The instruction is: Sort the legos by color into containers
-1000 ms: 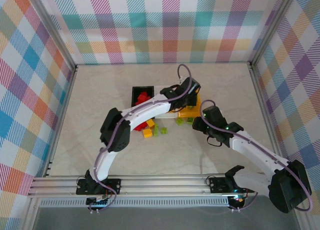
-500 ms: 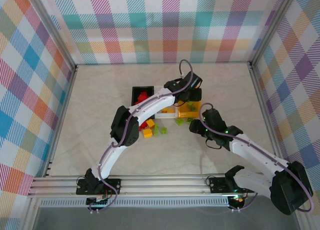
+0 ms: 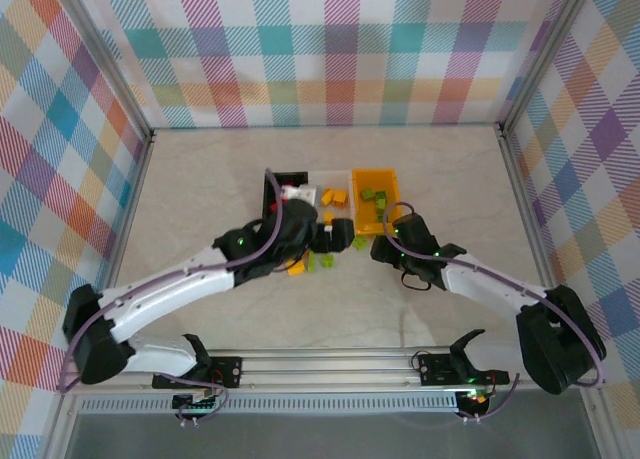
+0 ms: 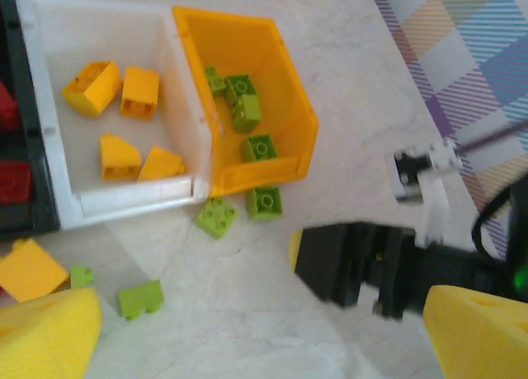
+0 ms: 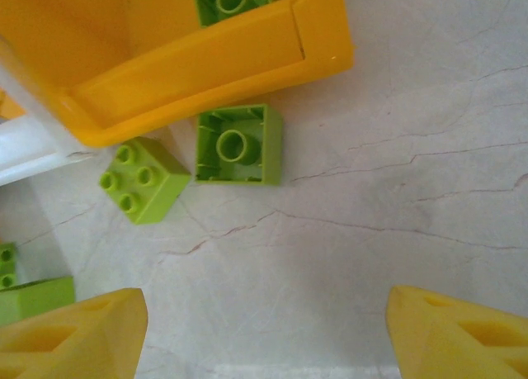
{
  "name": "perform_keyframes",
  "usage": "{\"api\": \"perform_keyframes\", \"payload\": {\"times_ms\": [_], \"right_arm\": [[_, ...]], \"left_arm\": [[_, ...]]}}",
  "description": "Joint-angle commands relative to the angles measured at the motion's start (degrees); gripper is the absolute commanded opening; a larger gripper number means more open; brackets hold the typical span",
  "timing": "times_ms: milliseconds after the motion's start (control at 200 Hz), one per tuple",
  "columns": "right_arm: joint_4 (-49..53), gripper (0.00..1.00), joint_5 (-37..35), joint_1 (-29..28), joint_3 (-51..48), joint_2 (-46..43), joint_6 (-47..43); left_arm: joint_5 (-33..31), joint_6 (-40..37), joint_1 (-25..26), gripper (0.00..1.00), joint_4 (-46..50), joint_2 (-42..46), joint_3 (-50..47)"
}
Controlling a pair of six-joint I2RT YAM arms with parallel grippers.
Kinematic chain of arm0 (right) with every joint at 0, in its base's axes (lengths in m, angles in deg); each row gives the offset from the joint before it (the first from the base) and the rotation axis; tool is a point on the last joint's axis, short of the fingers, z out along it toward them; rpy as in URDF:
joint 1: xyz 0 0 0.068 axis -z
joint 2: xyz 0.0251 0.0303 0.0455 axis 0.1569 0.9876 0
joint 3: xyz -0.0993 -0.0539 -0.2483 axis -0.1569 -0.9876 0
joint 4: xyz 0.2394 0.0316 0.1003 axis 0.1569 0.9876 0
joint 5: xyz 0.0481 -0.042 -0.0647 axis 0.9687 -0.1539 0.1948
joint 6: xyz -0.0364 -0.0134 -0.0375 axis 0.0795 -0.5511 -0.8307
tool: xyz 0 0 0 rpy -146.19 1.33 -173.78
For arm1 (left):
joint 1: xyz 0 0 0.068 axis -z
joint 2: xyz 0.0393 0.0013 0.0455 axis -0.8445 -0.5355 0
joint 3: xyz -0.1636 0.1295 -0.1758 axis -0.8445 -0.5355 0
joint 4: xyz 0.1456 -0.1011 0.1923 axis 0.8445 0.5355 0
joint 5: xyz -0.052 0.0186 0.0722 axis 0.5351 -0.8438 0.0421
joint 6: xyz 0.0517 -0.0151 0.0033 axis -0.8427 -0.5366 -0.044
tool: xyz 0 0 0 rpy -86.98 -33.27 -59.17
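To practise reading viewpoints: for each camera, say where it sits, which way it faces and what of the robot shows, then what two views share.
Top external: above and behind the bases, looking down on the table, left arm and right arm.
Left wrist: above the white bin and orange bin, facing down; left gripper at the bottom.
Right wrist: low over the orange bin's corner, facing down; right gripper at the bottom.
Shared: both wrist views show two green bricks beside the orange bin.

Cut off at left edge: black bin, red bricks inside.
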Motion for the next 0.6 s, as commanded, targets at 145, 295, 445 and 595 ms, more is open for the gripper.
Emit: {"api": "perform_keyframes", "payload": {"times_ms": [145,295,445,595], "right_arm": [[-5.4,0.76,-3.9,-0.3,4.8,8.0,1.6],[-5.2,0.75,-4.4,-0.3,8.3,12.9,1.0],[-2.8,0.73,-6.9,-0.2,12.3,17.8,0.1],[1.0,0.67,-8.6,-0.2,15.2,22.1,0.1]], "left_arm": [[-5.5,10.6,2.0,1.00,4.9,20.7,-23.1],[-7.2,14.0,2.1,1.00,8.6,29.4,-28.2],[-8.1,14.5,2.0,1.00,10.9,32.0,-28.7],[-8.2,14.3,2.0,1.00,11.3,31.1,-28.0]]}}
